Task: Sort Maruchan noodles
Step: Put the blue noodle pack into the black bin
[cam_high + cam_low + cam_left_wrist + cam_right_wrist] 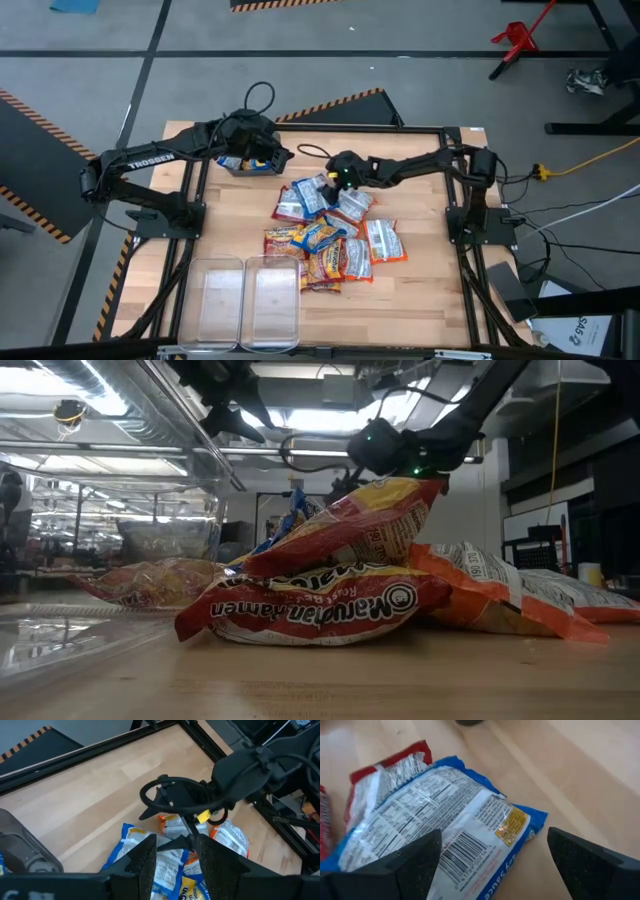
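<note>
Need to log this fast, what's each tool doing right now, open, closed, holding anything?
Left tool: cannot be told, nothing visibly held.
Right tool: open, empty, over a blue packet.

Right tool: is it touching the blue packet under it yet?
Apart. The right wrist view shows the right tool open, fingers straddling the blue packet without contact.

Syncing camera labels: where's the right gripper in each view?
High view: right gripper at picture centre, over the upper edge of the packet pile.
Low view: upper middle, above the pile.
Left wrist view: centre, pointing down at the packets.
Right wrist view: its own open fingers along the bottom.
Shared landmark: the blue packet lying under it.
</note>
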`<control>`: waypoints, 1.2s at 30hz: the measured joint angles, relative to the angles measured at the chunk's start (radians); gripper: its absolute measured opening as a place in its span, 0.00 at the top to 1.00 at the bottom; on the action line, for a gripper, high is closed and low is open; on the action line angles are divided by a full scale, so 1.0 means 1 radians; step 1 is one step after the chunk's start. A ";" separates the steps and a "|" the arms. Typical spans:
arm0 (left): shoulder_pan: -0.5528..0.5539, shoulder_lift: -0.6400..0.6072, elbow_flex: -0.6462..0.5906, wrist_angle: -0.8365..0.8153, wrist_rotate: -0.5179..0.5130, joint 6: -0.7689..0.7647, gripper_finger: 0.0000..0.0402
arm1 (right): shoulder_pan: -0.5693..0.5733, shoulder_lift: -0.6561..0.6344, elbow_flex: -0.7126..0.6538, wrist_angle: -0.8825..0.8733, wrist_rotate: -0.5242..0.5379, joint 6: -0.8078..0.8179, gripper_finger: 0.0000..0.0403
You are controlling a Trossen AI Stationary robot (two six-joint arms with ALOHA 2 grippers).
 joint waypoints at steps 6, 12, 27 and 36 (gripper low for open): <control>-0.002 0.000 0.000 0.000 0.000 0.000 0.66 | -0.001 0.009 0.000 -0.002 -0.089 0.025 0.13; -0.002 0.000 0.000 0.000 -0.020 0.001 0.66 | -0.006 0.009 0.000 -0.039 -0.160 0.047 0.27; -0.002 0.000 0.000 0.000 -0.040 -0.030 0.66 | -0.005 -0.019 -0.001 -0.052 -0.114 0.012 0.98; -0.002 0.000 0.000 -0.028 -0.123 -0.074 0.66 | -0.005 -0.139 -0.001 -0.067 -0.028 -0.020 1.00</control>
